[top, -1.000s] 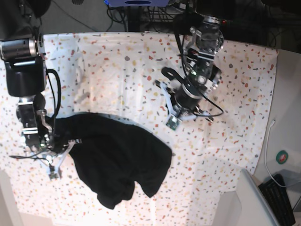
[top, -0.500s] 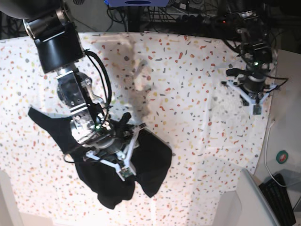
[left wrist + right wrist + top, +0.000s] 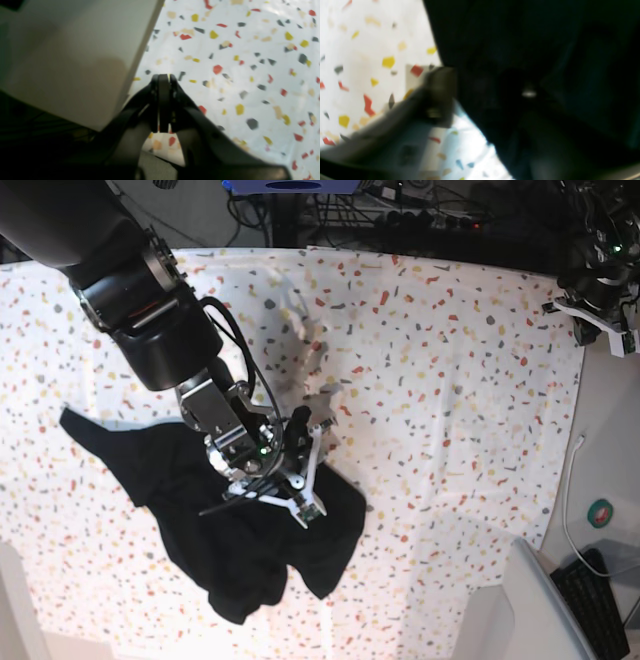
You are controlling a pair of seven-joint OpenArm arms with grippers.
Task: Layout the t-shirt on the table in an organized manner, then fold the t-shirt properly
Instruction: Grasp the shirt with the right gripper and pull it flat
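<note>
**Crumpled shirt at the near left, far side free**

The t-shirt (image 3: 240, 530), soft matte black cloth, lies bunched on the near left of the speckled worktop (image 3: 450, 410). The right hand (image 3: 300, 480) is over its upper edge; its grip I cannot tell. The left hand (image 3: 163, 100) is closed and empty at the far right edge.

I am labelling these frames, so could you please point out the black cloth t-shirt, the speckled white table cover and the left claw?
Black cloth t-shirt (image 3: 200, 520), base view, crumpled middle.
Speckled white table cover (image 3: 450, 380), base view, bare part.
Left claw (image 3: 163, 80), left wrist view, shut tips.
</note>
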